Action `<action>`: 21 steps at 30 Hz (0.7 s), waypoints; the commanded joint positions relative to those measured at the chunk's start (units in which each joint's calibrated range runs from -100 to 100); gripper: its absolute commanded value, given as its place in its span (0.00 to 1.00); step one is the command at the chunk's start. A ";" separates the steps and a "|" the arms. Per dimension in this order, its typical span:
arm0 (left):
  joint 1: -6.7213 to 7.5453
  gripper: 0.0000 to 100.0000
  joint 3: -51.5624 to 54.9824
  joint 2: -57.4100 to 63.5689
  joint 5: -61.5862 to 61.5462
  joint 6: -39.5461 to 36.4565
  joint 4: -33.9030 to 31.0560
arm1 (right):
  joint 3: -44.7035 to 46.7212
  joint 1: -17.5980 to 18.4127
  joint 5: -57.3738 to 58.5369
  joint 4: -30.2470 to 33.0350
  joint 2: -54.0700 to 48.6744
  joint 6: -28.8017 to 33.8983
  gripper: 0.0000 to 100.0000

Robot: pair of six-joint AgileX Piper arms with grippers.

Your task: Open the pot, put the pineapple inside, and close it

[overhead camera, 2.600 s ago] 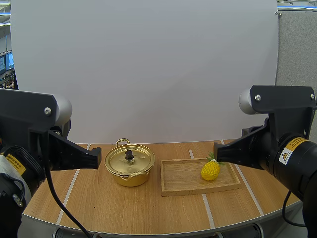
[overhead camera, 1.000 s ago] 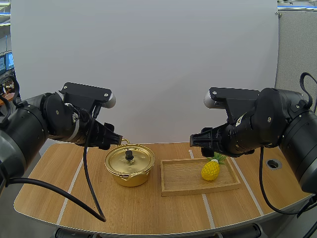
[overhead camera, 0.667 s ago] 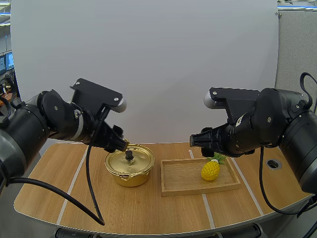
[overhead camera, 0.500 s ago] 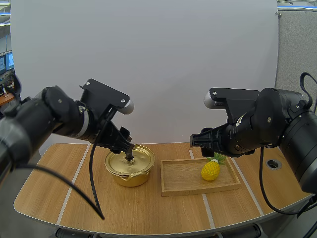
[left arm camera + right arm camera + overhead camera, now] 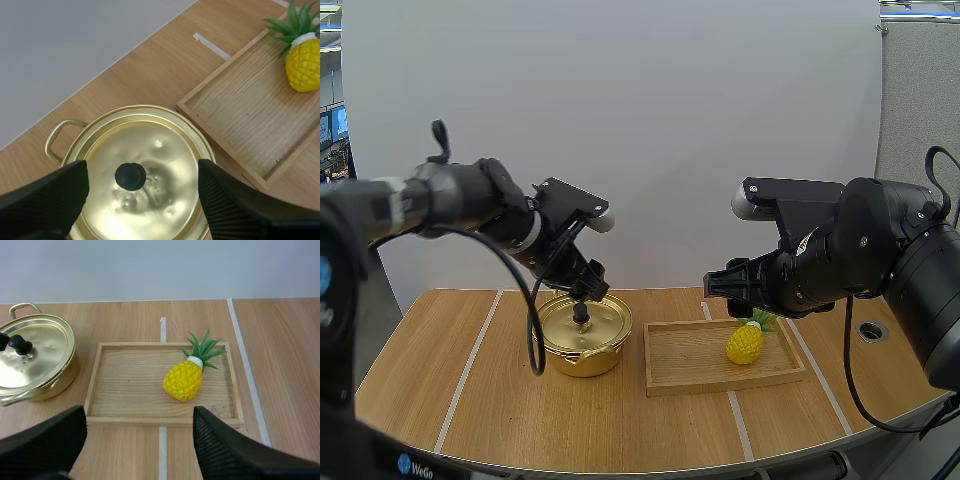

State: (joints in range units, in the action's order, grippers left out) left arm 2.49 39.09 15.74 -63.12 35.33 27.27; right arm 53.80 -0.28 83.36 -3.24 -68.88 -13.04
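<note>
Your left gripper (image 5: pixel 142 175), fingers spread, hovers over the black knob (image 5: pixel 130 176) of the round gold metal lid (image 5: pixel 167 160), apparently to grasp it; your right gripper (image 5: pixel 140 422), likewise spread, stands ready above the yellow toy pineapple (image 5: pixel 183 380).

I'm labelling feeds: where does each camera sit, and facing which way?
High view: behind and above the arm bases, facing forward and down over the table; left arm and right arm show, left gripper over the pot, right gripper near the tray.
Left wrist view: on the left arm, looking down at the lid knob between its open fingers.
Right wrist view: on the right arm, looking down at the pineapple past its open fingers.
Shared: all show pot, tray, pineapple.
</note>
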 commanded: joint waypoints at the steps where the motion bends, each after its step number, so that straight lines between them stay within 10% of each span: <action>1: 0.19 1.00 -2.07 -3.60 -0.03 0.28 -0.15 | -0.36 -0.19 -0.15 0.43 -0.27 0.00 1.00; 21: 0.19 1.00 -6.83 -15.81 0.90 0.19 -2.45 | -0.36 -0.19 -0.15 0.43 -0.27 0.00 1.00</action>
State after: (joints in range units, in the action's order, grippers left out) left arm 2.49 32.87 -0.01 -62.29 35.33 25.48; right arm 53.80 -0.28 83.54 -3.24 -68.88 -13.04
